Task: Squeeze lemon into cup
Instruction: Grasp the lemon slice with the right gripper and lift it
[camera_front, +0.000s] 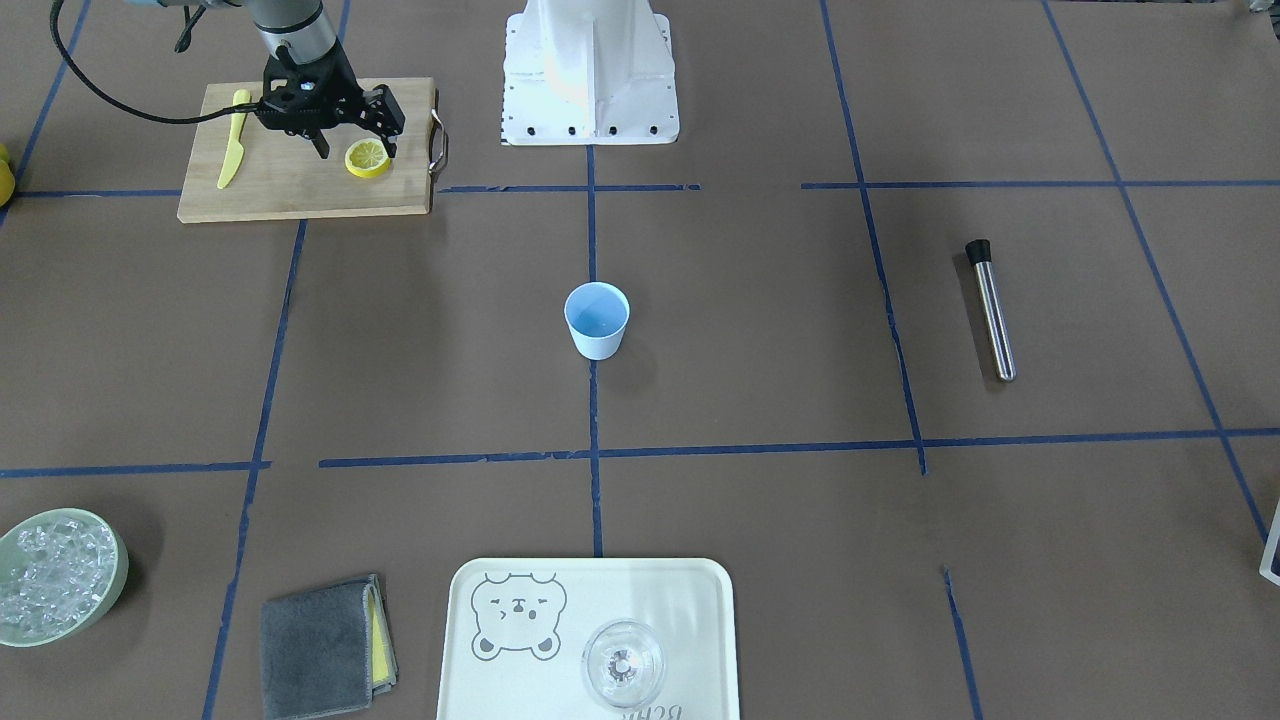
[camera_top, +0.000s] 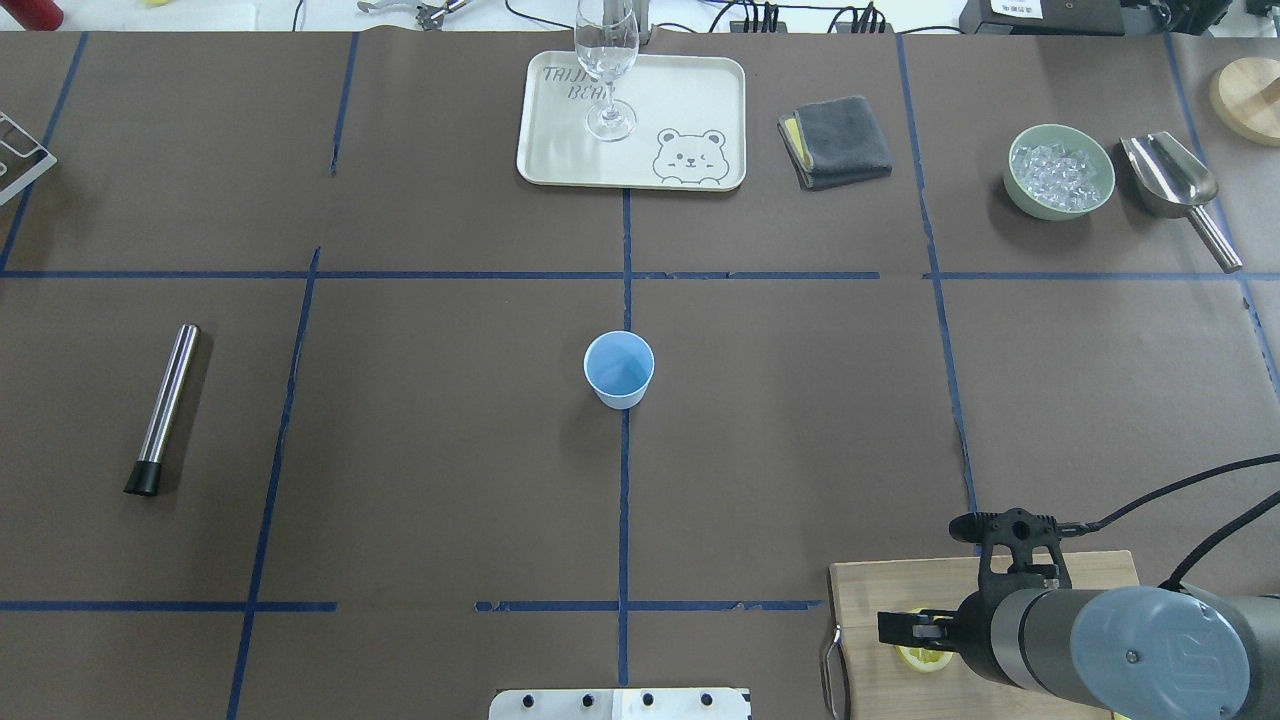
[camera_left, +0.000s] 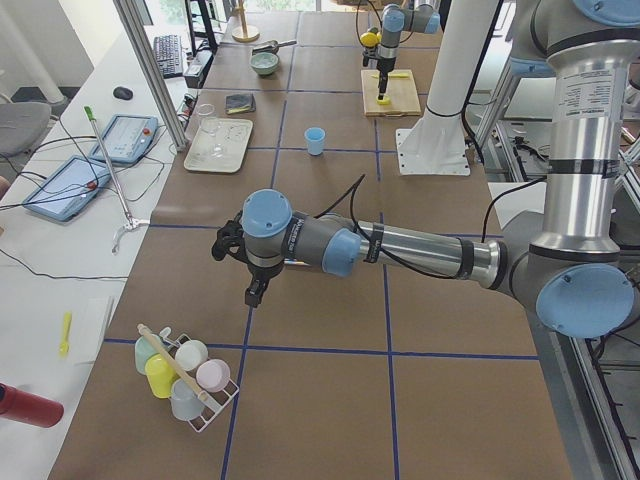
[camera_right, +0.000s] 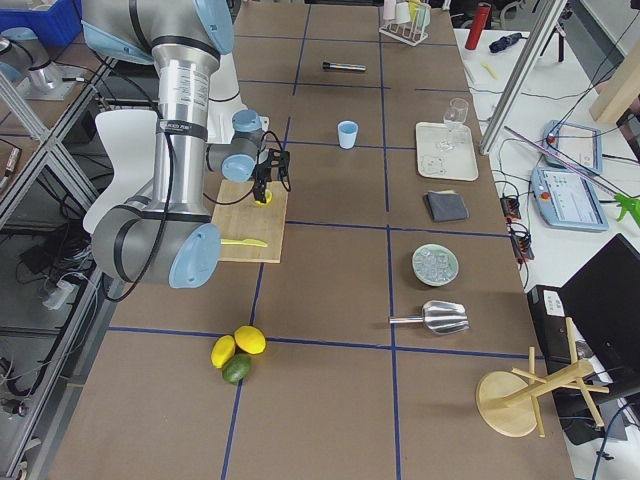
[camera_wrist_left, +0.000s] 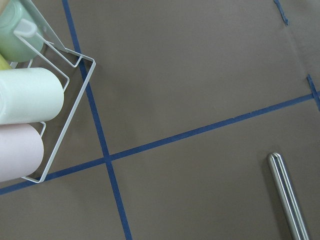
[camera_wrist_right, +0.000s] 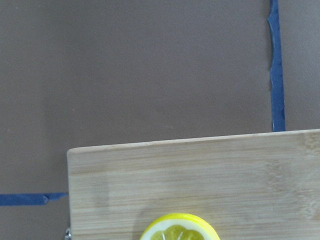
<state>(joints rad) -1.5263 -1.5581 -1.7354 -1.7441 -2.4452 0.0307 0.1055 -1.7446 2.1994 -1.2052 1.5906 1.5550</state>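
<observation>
Front-facing view, upper left: right gripper (camera_front: 355, 148) spread wide over thin round yellow-rinded lemon slice (camera_front: 368, 158) on wooden cutting board (camera_front: 300, 195); small pale blue tapered cup (camera_front: 597, 320) at centre, well apart

Overhead view, lower right: lemon slice part-hidden under the arm

Exterior left view, centre: left gripper (camera_left: 252, 292), opening cannot be told

Judged best: centre the slice between the fingers, close on the rind

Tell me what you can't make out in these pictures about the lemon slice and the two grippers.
Left gripper: shows only in the exterior left view; open or shut cannot be told.
Lemon slice: in the overhead view the right arm covers most of it; the right wrist view's bottom edge cuts it off.
Right gripper: whether its fingers touch the slice is unclear from the front view.
</observation>
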